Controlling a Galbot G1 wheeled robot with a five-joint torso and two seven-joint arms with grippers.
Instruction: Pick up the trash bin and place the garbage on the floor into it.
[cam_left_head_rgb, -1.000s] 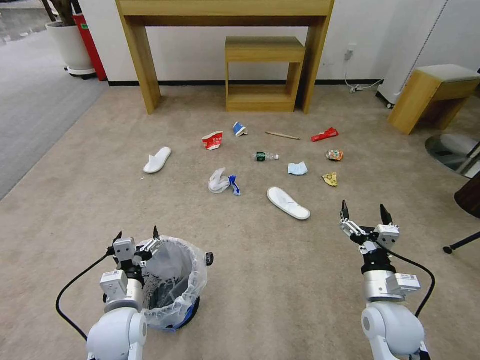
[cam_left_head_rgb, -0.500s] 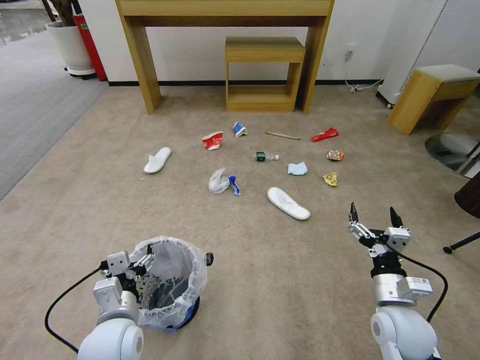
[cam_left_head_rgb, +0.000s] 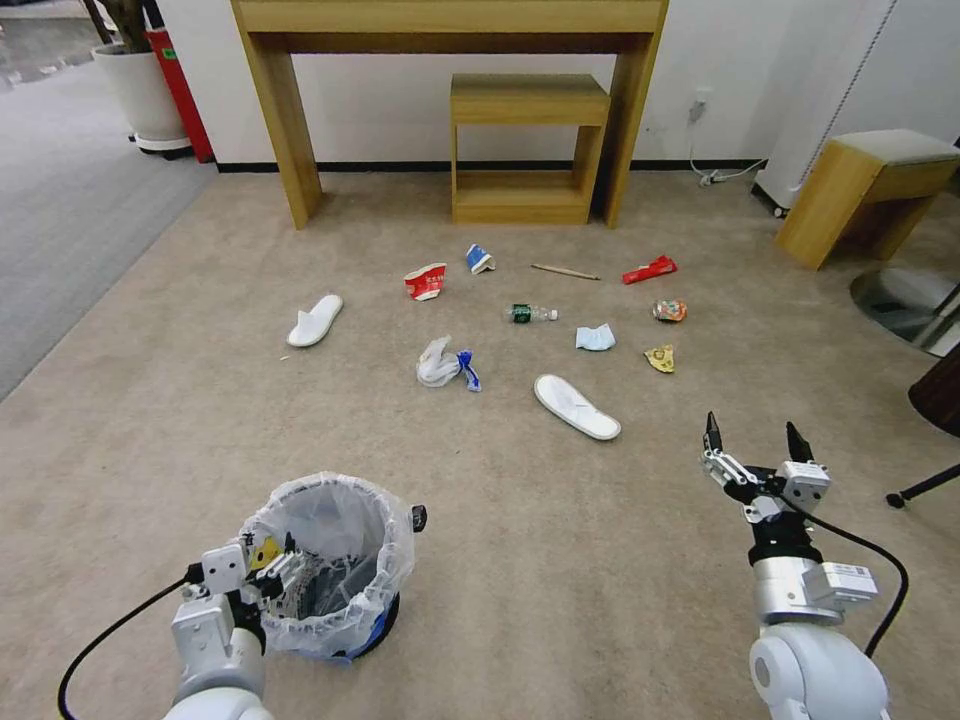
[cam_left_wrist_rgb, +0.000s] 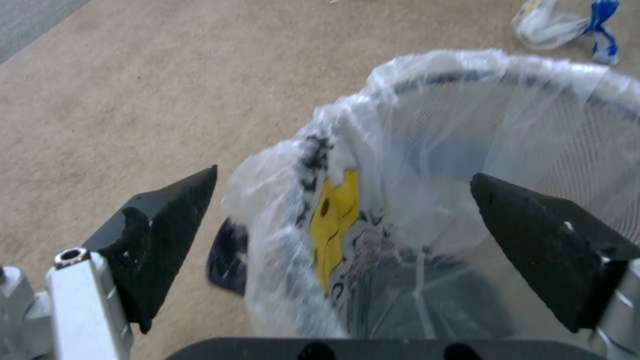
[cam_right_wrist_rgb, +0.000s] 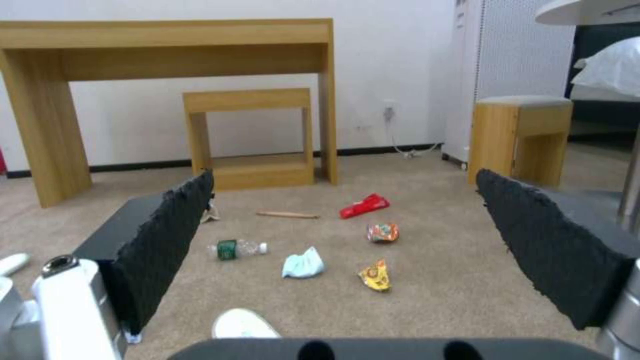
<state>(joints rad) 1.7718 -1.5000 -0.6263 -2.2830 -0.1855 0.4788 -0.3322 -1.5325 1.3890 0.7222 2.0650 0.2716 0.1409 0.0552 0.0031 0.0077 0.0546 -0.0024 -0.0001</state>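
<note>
The trash bin (cam_left_head_rgb: 335, 560), small and black with a crinkly clear liner, stands on the beige floor (cam_left_head_rgb: 520, 560) at the near left. My left gripper (cam_left_head_rgb: 270, 562) is open astride its near rim. In the left wrist view one finger (cam_left_wrist_rgb: 160, 235) is outside the trash bin (cam_left_wrist_rgb: 427, 165) and the other inside. My right gripper (cam_left_head_rgb: 757, 445) hangs open and empty at the near right. Garbage lies ahead: two white slippers (cam_left_head_rgb: 315, 320) (cam_left_head_rgb: 577, 406), a red cup (cam_left_head_rgb: 426, 281), a blue cup (cam_left_head_rgb: 479, 258), a bottle (cam_left_head_rgb: 530, 313), a stick (cam_left_head_rgb: 565, 271), a red wrapper (cam_left_head_rgb: 649, 269), a can (cam_left_head_rgb: 669, 310), a mask (cam_left_head_rgb: 595, 338), a plastic bag (cam_left_head_rgb: 440, 365).
A wooden desk (cam_left_head_rgb: 280, 120) with a small stool (cam_left_head_rgb: 528, 150) under it stands against the far wall. Another stool (cam_left_head_rgb: 870, 190), a chair base (cam_left_head_rgb: 910, 300) and a black stand leg (cam_left_head_rgb: 925, 487) are at the right. Grey carpet (cam_left_head_rgb: 60, 220) runs along the left.
My left gripper has dropped and drawn back towards me, from beside the bin's far-left rim down onto its near-left rim. My right gripper has pulled back slightly, staying open.
</note>
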